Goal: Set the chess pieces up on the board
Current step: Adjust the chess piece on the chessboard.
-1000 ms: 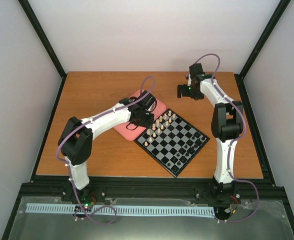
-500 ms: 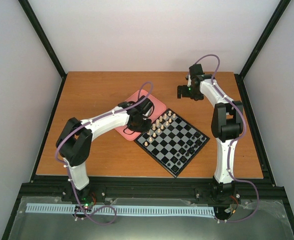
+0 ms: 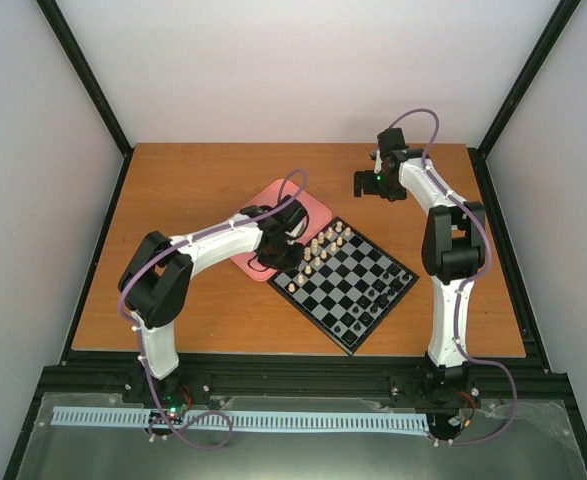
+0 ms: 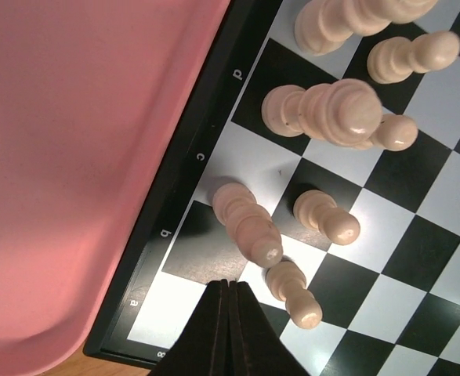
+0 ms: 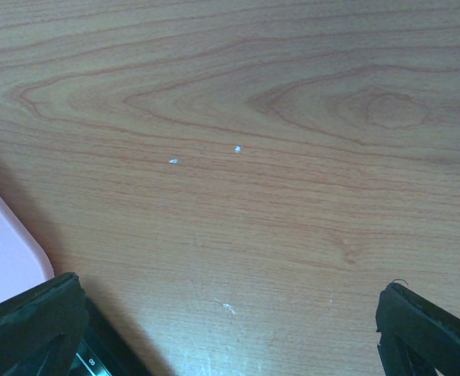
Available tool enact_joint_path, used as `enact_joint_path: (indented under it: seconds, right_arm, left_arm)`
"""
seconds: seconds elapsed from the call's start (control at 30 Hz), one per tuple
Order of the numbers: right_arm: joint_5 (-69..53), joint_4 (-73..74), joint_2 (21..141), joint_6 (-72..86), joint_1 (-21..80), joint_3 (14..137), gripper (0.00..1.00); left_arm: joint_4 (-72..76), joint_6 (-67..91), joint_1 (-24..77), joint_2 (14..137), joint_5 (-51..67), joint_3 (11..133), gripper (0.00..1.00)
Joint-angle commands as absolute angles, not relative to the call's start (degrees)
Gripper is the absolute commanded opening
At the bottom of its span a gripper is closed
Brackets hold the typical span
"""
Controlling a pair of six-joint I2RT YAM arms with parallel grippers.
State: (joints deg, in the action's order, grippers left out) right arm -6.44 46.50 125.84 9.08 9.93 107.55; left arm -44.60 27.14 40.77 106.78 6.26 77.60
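Standing upright, chess pieces (image 4: pixel 249 223) crowd the board (image 4: pixel 437 192) edge beside the tray (image 4: pixel 81 157).

I see two arms made of white tubes with fat black joints. A thin purple cable (image 3: pixel 425 112) loops along each one. The left arm (image 3: pixel 218 240) has a tiny green light (image 3: pixel 170 407) down by its base. The right arm (image 3: pixel 451 310) has one too, near its wrist. The left pincer (image 4: pixel 228 286) looks dark brown up close. The right pincer (image 5: pixel 230 286) has black, dull fingers (image 5: pixel 34 321).
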Motion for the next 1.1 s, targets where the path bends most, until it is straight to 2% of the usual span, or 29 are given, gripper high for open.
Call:
enact_joint_path:
  seconds: [0.0, 1.07]
  right_arm:
    - [-5.97, 45.94, 124.1, 9.14, 9.6, 107.62, 1.0]
    - [-5.54, 46.14, 123.75, 8.88, 9.58, 107.37, 1.0]
  left_arm:
    - [-43.78, 27.27, 40.26, 108.17, 7.46, 78.18, 0.01]
    - [-41.24, 28.25, 38.77, 111.91, 8.7, 78.84, 0.01]
